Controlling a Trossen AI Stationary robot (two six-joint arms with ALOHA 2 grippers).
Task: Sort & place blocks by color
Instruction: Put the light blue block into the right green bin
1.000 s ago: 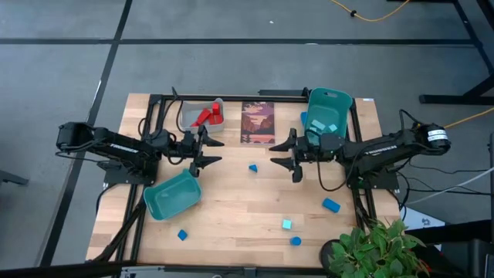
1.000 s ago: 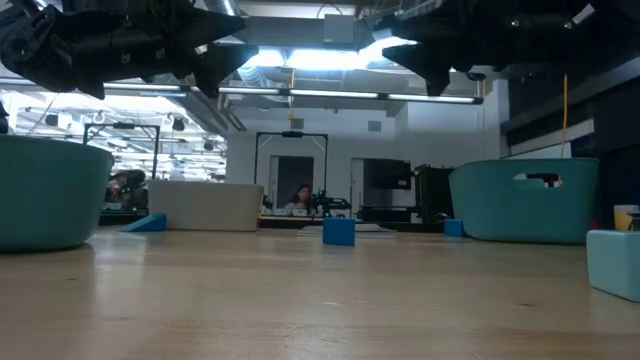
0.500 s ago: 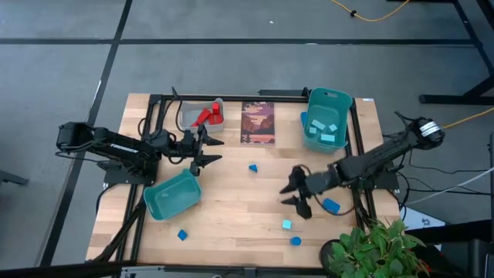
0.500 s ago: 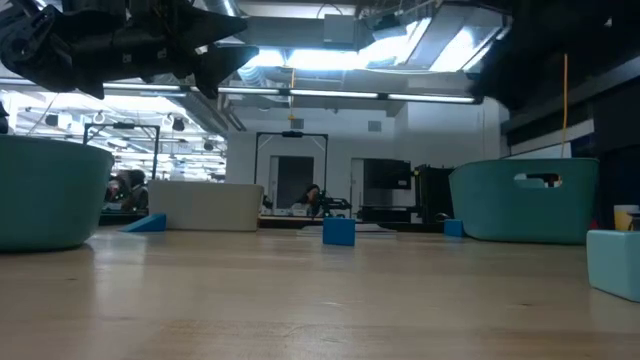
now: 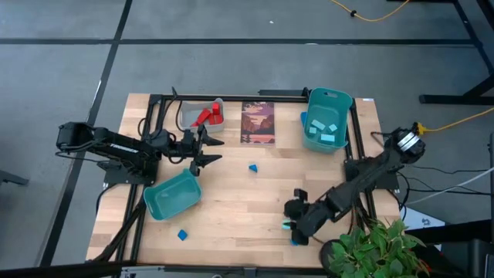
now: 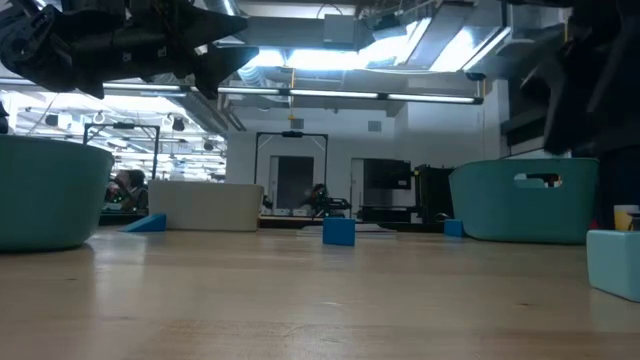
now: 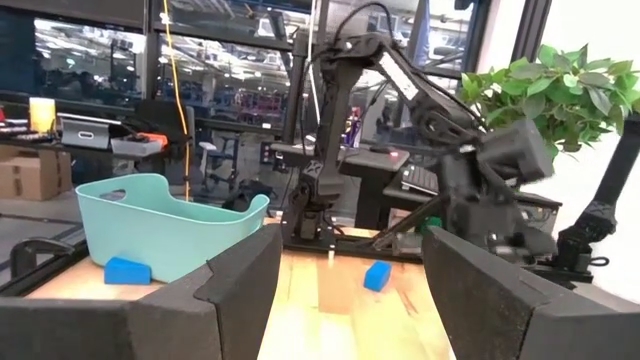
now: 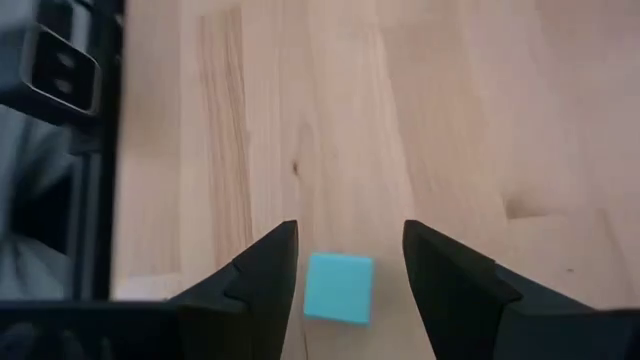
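My right gripper [image 8: 350,238] is open and points down near the table's near edge [image 5: 293,222]. A light cyan cube [image 8: 339,288] lies flat on the wood between its two fingers, with a gap on either side. A dark blue block [image 5: 296,241] lies just nearer. Other dark blue blocks rest on the table at mid-table [image 5: 252,167] and near-left [image 5: 182,235]. Red blocks [image 5: 207,116] lie in the grey bin, light cyan ones [image 5: 324,130] in the far-right teal bin. My left gripper [image 5: 214,150] waits open above the table's left half.
A second teal bin [image 5: 173,195] stands tilted on the left below the left gripper. The dark picture card [image 5: 258,122] lies at the far edge between the bins. A potted plant [image 5: 370,247] crowds the near-right corner. Bare wood lies between mid-table and the near edge.
My right arm has swung from beside the far-right teal bin toward the table's near edge and come down over the light cyan cube, fingers still open and now pointing down. The left arm has kept still, and no block has moved.
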